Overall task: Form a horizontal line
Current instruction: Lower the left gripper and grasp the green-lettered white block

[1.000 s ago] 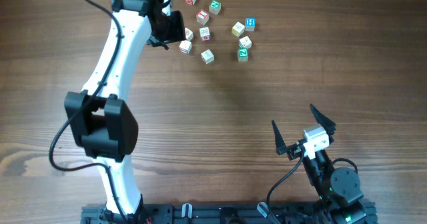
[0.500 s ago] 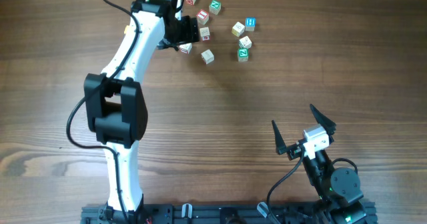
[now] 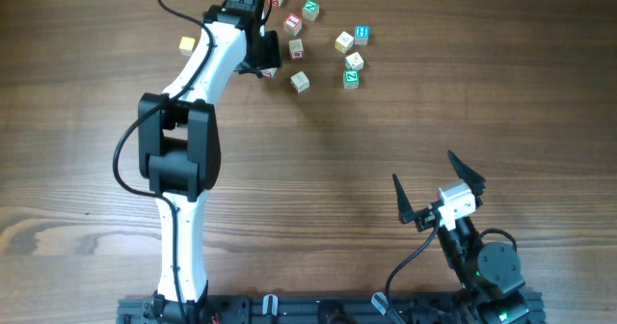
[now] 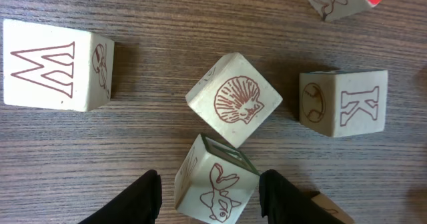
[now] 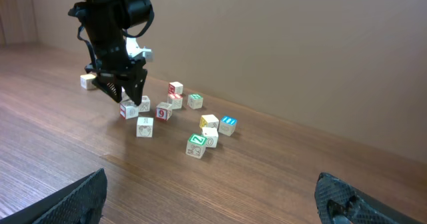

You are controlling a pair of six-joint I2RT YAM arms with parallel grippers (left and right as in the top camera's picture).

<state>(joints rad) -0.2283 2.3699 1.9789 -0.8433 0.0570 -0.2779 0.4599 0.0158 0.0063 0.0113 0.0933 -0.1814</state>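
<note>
Small wooden letter cubes (image 3: 300, 81) lie scattered at the table's far side, and no horizontal line shows among them. My left gripper (image 3: 262, 56) hangs over the cluster's left edge. In the left wrist view a tilted cream cube with a fish drawing and a green top face (image 4: 217, 184) sits between the fingers of this gripper (image 4: 212, 187). The jaws are open, with a gap on the cube's left side. Around it lie a W cube (image 4: 57, 67), a shell cube (image 4: 233, 99) and a K cube (image 4: 343, 103). My right gripper (image 3: 422, 166) stands open and empty near the front.
A yellow-faced cube (image 3: 186, 44) lies apart, left of the left arm. Green (image 3: 352, 78), blue (image 3: 362, 35) and red-faced (image 3: 293, 22) cubes sit in the cluster. In the right wrist view the cluster (image 5: 195, 146) lies far ahead of the right gripper (image 5: 210, 177).
The left arm swung right and farther over the cluster, uncovering the yellow cube. Its jaws now straddle the fish cube. The right arm has not moved.
</note>
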